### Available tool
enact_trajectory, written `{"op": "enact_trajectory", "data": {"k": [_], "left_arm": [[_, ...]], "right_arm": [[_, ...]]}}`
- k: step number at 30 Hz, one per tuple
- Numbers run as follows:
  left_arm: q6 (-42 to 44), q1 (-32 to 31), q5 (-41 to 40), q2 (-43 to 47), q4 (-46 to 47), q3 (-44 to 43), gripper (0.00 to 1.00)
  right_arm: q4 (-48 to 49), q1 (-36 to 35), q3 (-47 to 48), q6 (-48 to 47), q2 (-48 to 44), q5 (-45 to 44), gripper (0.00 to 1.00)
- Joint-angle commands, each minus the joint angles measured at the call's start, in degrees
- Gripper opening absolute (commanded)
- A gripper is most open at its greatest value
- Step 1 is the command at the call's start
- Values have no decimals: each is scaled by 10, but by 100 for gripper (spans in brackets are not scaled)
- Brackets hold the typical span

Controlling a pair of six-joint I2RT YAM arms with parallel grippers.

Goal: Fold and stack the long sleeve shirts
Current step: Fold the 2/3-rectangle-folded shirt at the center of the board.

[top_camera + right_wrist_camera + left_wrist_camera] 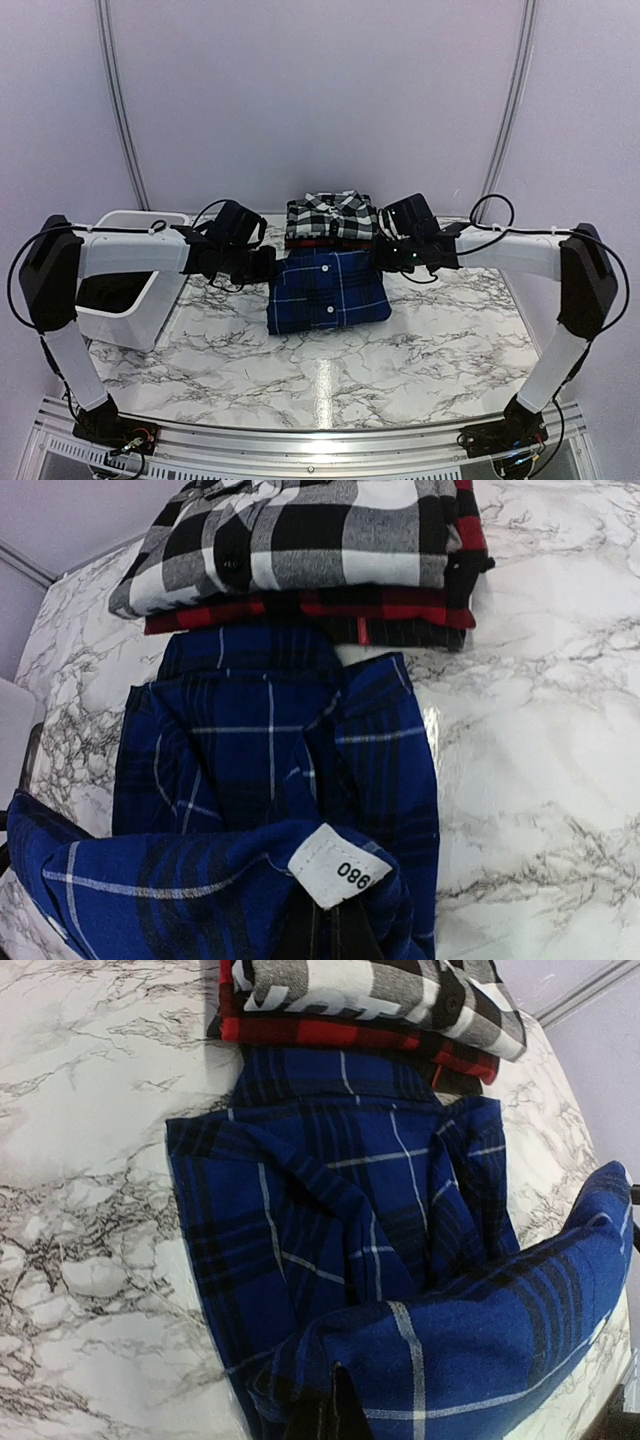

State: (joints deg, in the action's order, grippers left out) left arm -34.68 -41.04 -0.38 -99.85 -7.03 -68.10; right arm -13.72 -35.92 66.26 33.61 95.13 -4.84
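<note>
The left gripper (264,264) had its two fingers pressed tight on a fold of the blue plaid cloth shirt (328,290), at the shirt's left edge. The right gripper (386,256) pinched the same shirt at its right edge, right by one small white tag (330,865) with numbers on it. In both wrist views the pinched cloth was lifted up off the rest of the shirt.

The blue shirt lay in the middle of the white marble table (330,390), between the two arms. There were four shirts in all. Just behind the blue one sat a pile of three folded shirts. The black-and-white check cloth shirt (330,215) was on top, and the red-and-black plaid cloth shirt (318,242) was under it, with a dark striped one at the bottom. The blue shirt's far end came right up against that pile.

One white plastic tub (130,310) stood on the table, off to the left of the shirts.
</note>
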Motion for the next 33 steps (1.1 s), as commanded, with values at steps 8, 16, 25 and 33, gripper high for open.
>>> {"op": "enact_trajectory", "data": {"k": [8, 16, 25, 33], "left_arm": [[43, 82, 73, -172, -24, -165, 0], [34, 91, 75, -238, -26, -201, 0], [21, 68, 79, -244, -17, -154, 0], [-5, 25, 66, -153, 10, -28, 0]], "right_arm": [[37, 71, 149, -66, 162, 42, 0], [85, 83, 126, -66, 198, 78, 0], [133, 75, -2, -26, 171, 115, 0], [143, 46, -145, 12, 53, 123, 0]]}}
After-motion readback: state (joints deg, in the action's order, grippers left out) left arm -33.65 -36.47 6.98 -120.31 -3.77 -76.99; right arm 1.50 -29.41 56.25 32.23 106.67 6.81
